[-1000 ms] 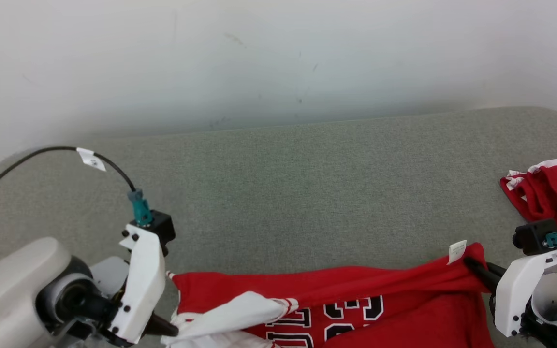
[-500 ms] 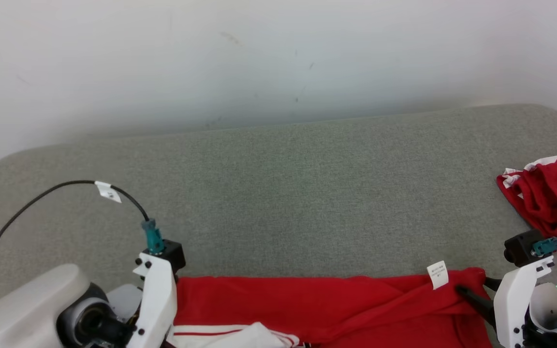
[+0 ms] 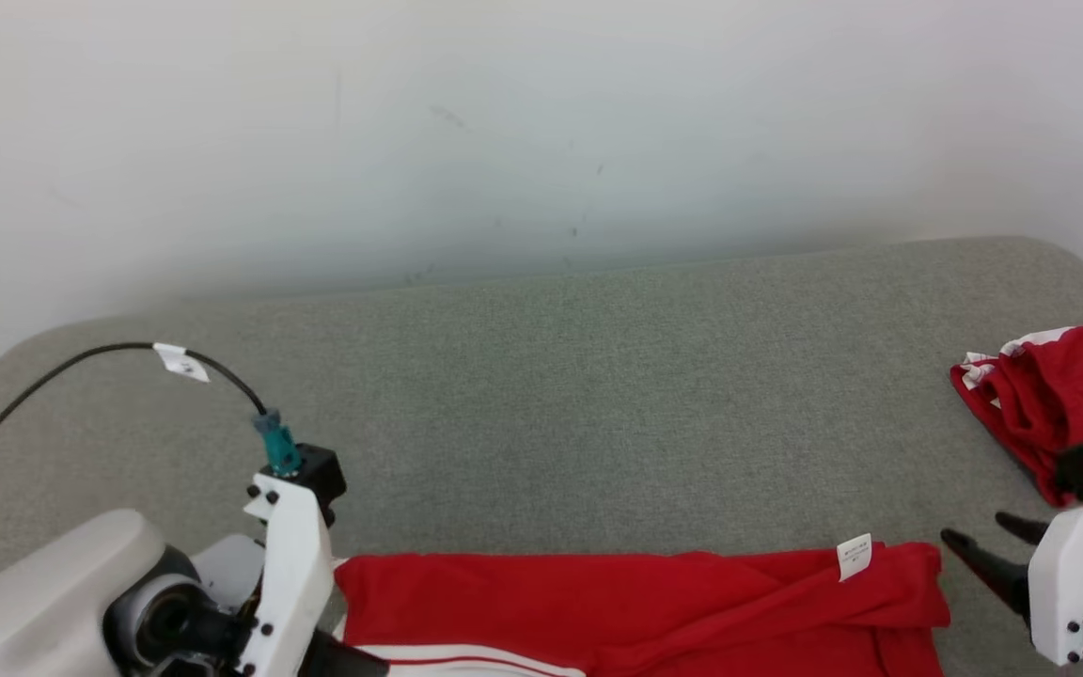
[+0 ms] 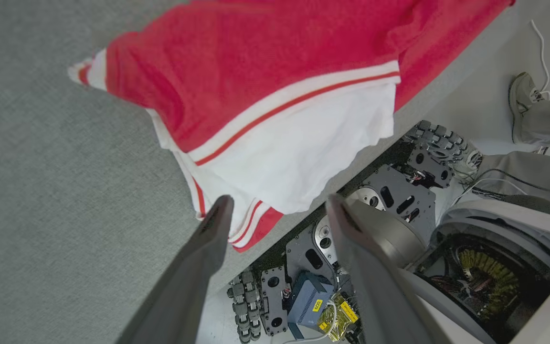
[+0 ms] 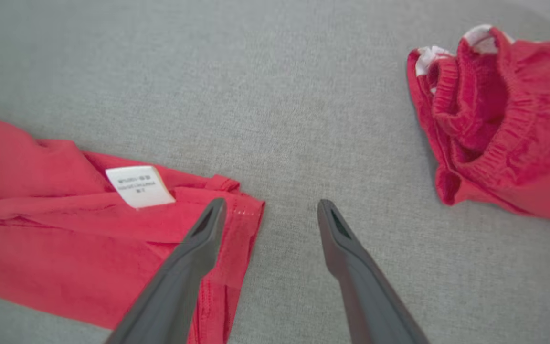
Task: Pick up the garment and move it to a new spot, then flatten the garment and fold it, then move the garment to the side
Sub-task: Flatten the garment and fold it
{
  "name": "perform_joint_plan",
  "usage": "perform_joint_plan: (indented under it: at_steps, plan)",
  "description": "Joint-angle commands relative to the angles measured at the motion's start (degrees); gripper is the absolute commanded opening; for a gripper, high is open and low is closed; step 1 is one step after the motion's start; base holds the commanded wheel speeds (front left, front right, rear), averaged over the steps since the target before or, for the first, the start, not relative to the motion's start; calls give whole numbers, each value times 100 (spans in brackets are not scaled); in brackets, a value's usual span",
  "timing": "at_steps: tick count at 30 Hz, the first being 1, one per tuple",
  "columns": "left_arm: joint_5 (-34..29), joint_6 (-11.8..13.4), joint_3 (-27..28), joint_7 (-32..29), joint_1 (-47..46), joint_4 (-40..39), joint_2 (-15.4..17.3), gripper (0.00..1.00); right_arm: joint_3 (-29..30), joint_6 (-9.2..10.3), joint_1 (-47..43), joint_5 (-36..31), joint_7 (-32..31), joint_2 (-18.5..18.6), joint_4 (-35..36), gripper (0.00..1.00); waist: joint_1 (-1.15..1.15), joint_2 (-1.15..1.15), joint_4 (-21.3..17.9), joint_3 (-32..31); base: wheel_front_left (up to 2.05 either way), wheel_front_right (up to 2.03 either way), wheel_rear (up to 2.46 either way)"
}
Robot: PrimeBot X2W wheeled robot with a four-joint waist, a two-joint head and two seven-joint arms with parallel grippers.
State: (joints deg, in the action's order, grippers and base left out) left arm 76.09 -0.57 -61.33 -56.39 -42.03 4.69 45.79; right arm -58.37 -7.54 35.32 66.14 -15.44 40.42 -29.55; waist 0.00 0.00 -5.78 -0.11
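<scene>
We log the red jersey (image 3: 635,602) spread along the bottom edge of the head frame. In the left wrist view its white panel lies just short of the grey table (image 3: 541,395) edge. Left gripper (image 4: 280,198) and right gripper (image 5: 271,204) are spread wide and empty. We judge flattening in hand. Next: regrasp the corners and draw upward into open grey. Bunched red shorts (image 3: 1049,395) at right, so keep clear.

Left hand (image 4: 279,200) fingers spread, gripping nothing; right hand (image 5: 271,204) likewise spread.
</scene>
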Motion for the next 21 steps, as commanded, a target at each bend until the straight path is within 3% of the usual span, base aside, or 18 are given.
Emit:
perform_joint_plan:
  at_steps: [1, 9, 15, 16, 21]
  plan:
    - [-90, -15, 72, 143, -35, -25, 18, 100, 117, 13, 93, 49, 183, 59, 36, 100, 0, 0, 20, -32, 0, 0, 0]
    - [-480, 5, 720, 1857, 132, -29, 22, 100, 929, 13, 13, -183, 1582, -20, 176, 100, 0, 0, 63, -127, 0, 0, 0]
    - [-1009, 333, 1403, 4027, 543, 22, -28, 100, 1600, 13, -315, -540, 2402, -189, 282, 100, 0, 0, 78, -182, 0, 0, 0]
    - [-1009, 333, 1403, 4027, 543, 22, -28, 100, 1600, 13, -315, -540, 2402, -189, 282, 100, 0, 0, 78, -182, 0, 0, 0]
    - [-1337, 752, 1841, 5585, 1045, 109, -85, 100, 2454, 13, -770, -978, 2931, -407, 360, 100, 0, 0, 103, -242, 0, 0, 0]
